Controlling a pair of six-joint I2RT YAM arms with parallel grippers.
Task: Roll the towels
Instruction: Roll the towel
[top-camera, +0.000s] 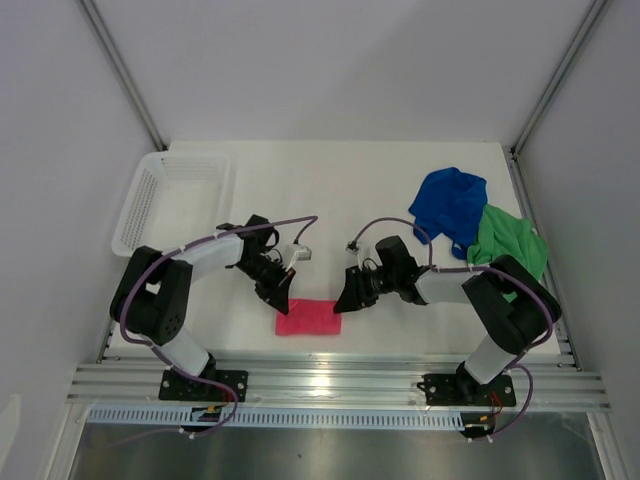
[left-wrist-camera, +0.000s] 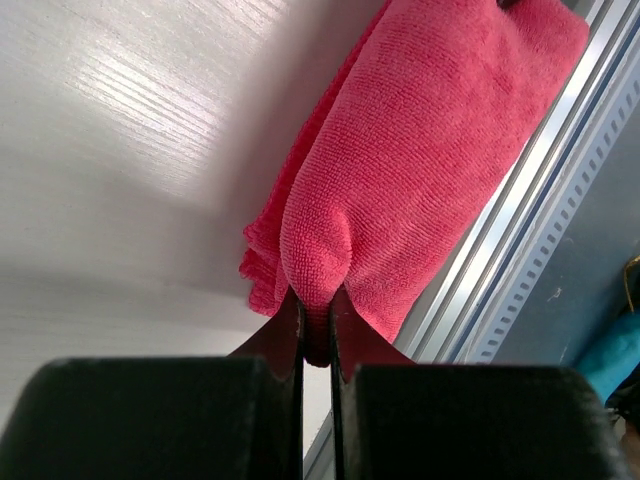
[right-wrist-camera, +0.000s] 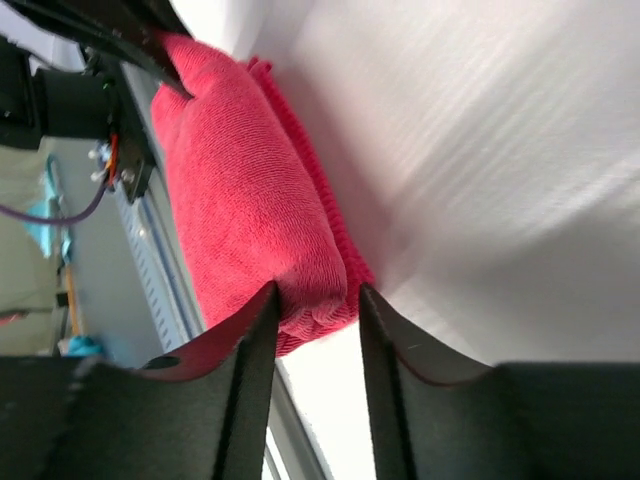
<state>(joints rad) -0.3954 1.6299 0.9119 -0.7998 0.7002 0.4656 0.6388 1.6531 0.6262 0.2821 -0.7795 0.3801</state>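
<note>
By my reckoning none of the three towels is rolled yet. The pink-red towel (top-camera: 308, 317) lies folded in a rectangle at the near edge of the bench (top-camera: 330, 190), between the two arms. The left end effector (left-wrist-camera: 315, 300) is clenched on a pinch of cloth at one end. The right end effector (right-wrist-camera: 318, 292) is released, its jaws parted around the other end. The blue towel (top-camera: 450, 205) and green towel (top-camera: 508, 243) lie crumpled and touching at far right, not yet rolled. One white mesh basket (top-camera: 135, 215) sits far left.
</note>
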